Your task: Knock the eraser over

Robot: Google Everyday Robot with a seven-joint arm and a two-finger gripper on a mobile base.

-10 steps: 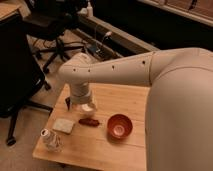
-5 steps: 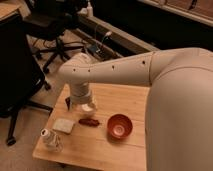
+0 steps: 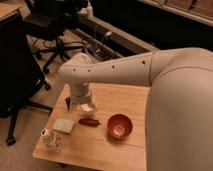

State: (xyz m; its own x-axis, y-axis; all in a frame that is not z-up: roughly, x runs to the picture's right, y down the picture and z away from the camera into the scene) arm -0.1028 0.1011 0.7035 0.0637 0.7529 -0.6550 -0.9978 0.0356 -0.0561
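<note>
The small dark narrow shape near the far left edge of the wooden table (image 3: 125, 100) is a finger of my gripper. It sits right beside the left side of my arm's white wrist, which partly hides it. My gripper (image 3: 86, 107) hangs down from the wrist, low over the table; its pale rounded end and dark left finger show.
A reddish-brown oblong thing (image 3: 89, 121) lies just in front of the gripper. A flat beige pad (image 3: 63, 125) is to its left and a red bowl (image 3: 120, 125) to its right. A small clear bottle (image 3: 50, 138) sits at the front left corner. Office chairs (image 3: 50, 30) stand behind.
</note>
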